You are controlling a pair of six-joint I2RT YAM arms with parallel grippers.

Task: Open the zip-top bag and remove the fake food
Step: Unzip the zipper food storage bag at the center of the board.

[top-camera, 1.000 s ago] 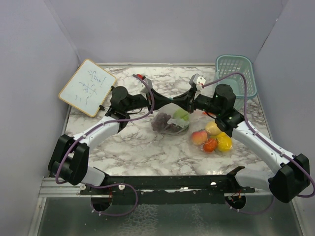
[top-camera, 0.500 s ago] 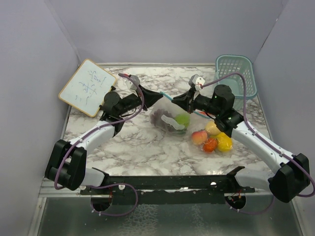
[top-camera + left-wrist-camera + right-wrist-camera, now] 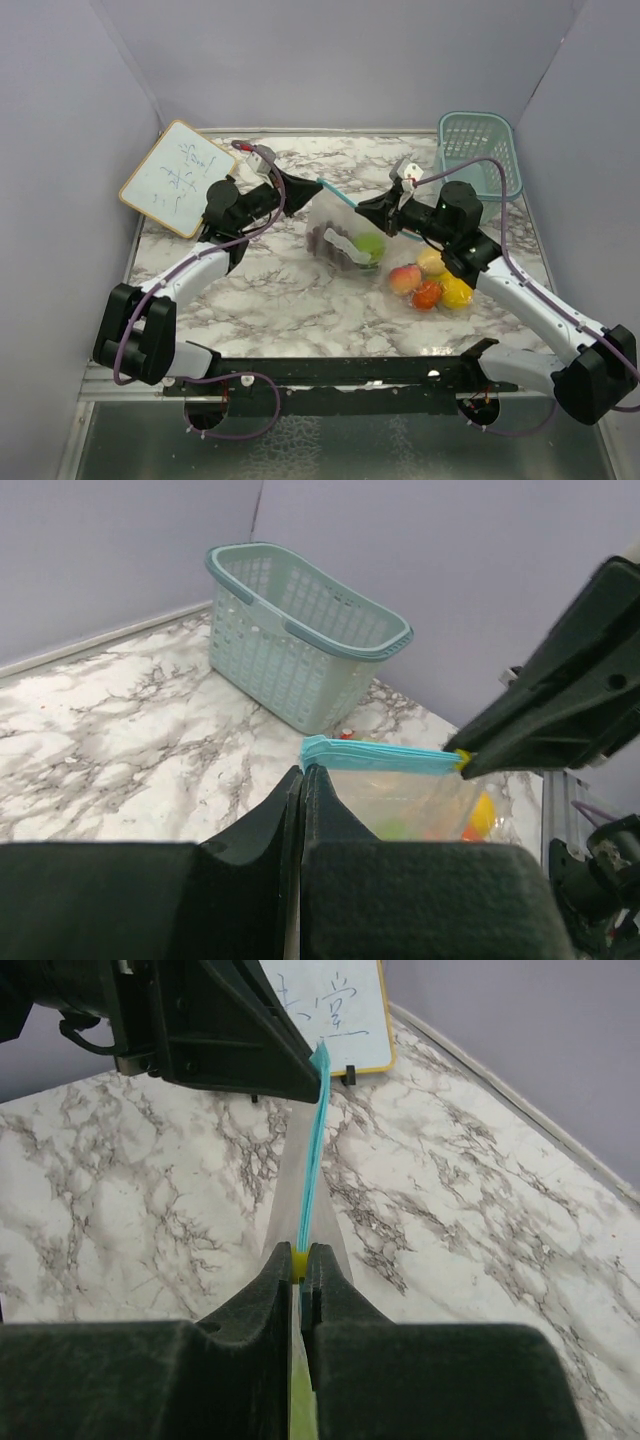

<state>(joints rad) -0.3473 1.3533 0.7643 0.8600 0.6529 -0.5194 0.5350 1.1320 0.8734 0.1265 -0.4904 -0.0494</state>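
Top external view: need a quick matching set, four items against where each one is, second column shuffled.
Items
1. zip-top bag
2. basket
3. whiteboard
4. loose fruit pile

Places
A. far right corner
B. on the marble tabletop, just right of the bag
C. top strip pinched between left pincer and right pincer
D. far left side

Pairs: 1-C, 2-A, 3-D, 4-B
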